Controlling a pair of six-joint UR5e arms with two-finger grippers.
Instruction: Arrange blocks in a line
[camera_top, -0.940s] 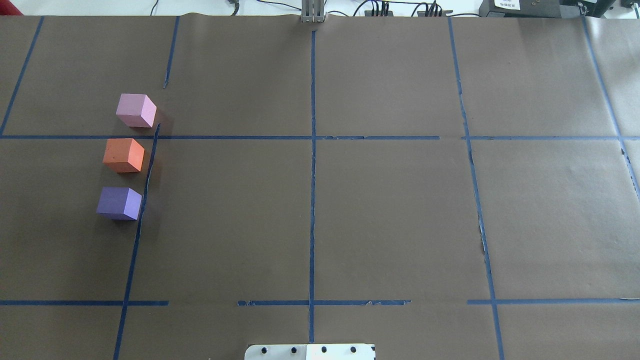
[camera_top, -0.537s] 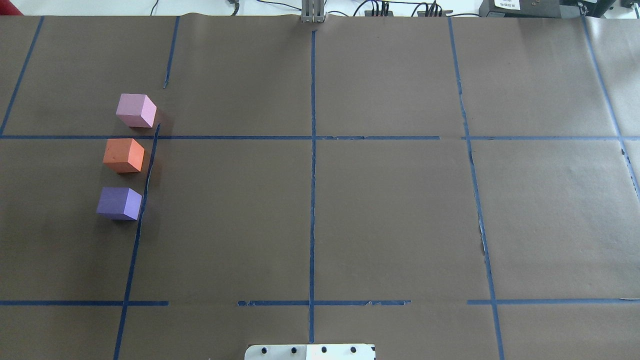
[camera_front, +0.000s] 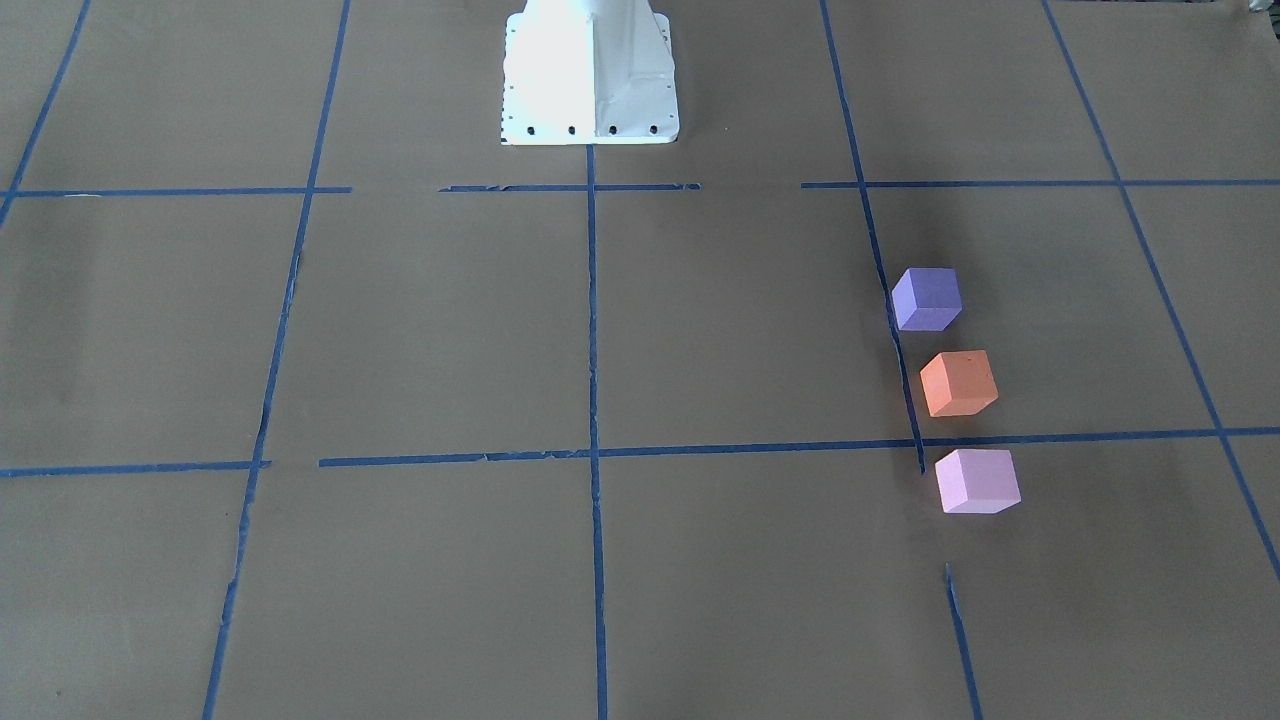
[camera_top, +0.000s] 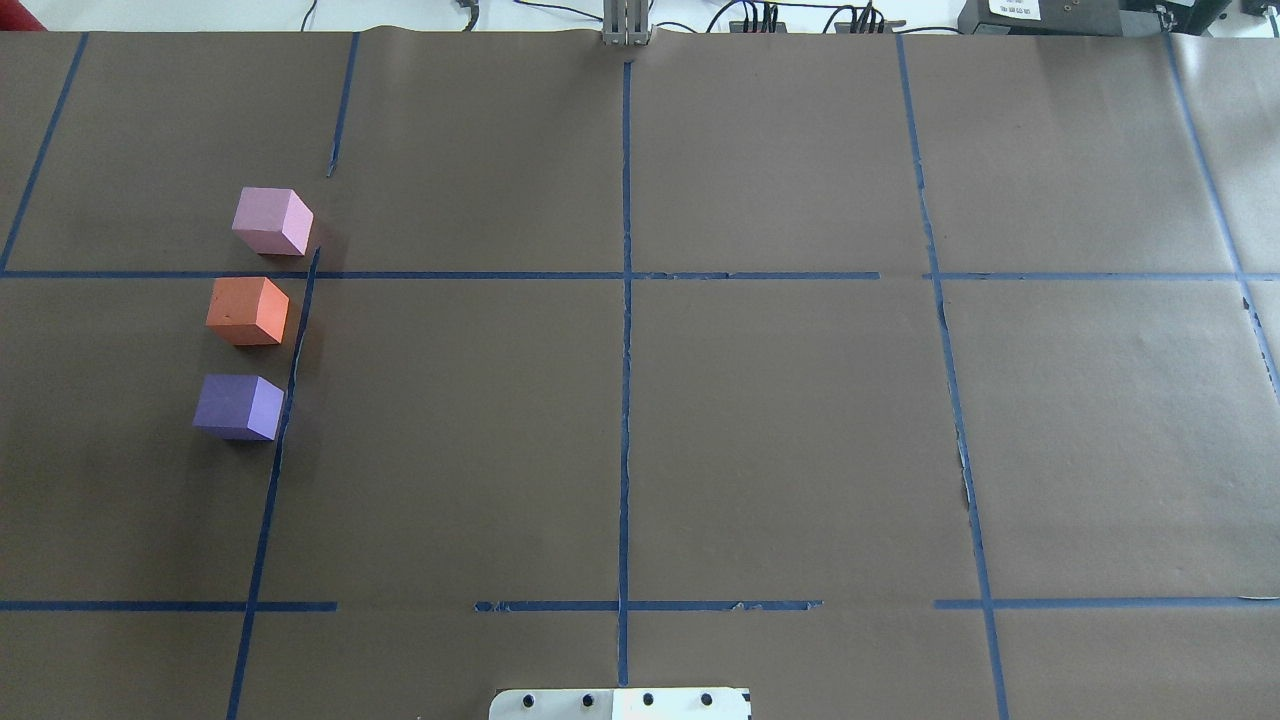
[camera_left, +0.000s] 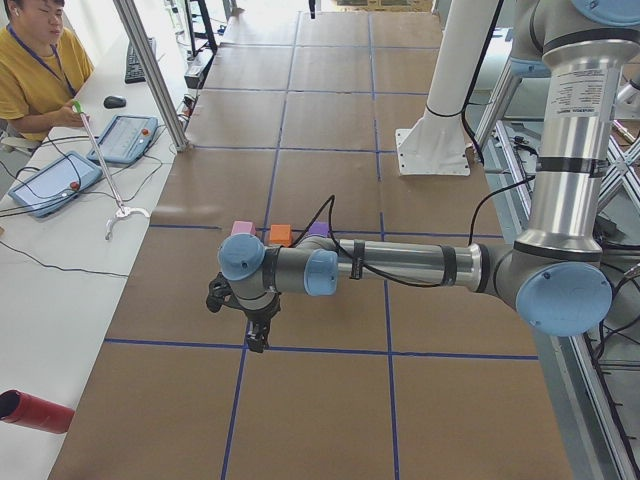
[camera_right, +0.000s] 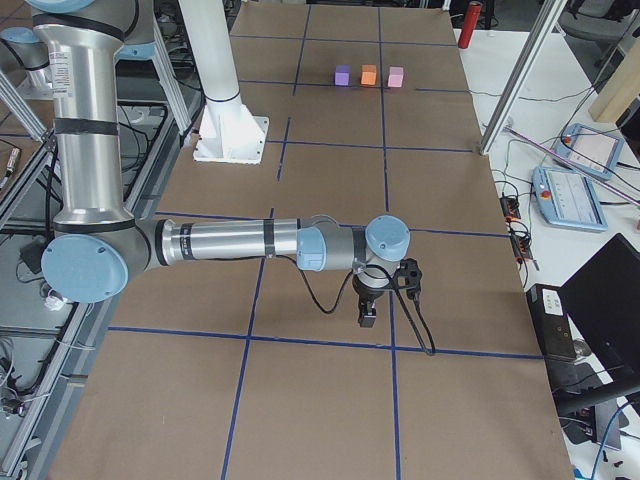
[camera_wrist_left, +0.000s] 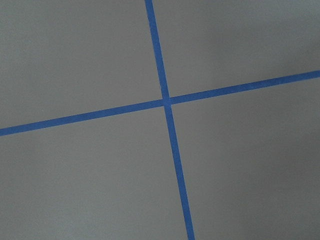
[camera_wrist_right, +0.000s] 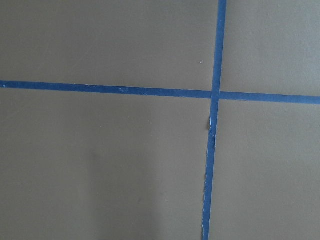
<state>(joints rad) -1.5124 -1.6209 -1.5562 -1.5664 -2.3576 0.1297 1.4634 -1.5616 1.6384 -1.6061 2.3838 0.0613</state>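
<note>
Left gripper (camera_left: 257, 343) and right gripper (camera_right: 367, 319) each hang point-down over brown paper (camera_top: 780, 420); I cannot tell whether either is released or clenched.
The left gripper hovers at the table's left end, short of the blocks. Purple block (camera_top: 238, 406), orange block (camera_top: 247, 311) and pink block (camera_top: 272, 221) stand in a column with small gaps, just left of a blue tape line (camera_top: 262, 520), purple nearest the robot. The right gripper is well apart at the opposite end.
</note>
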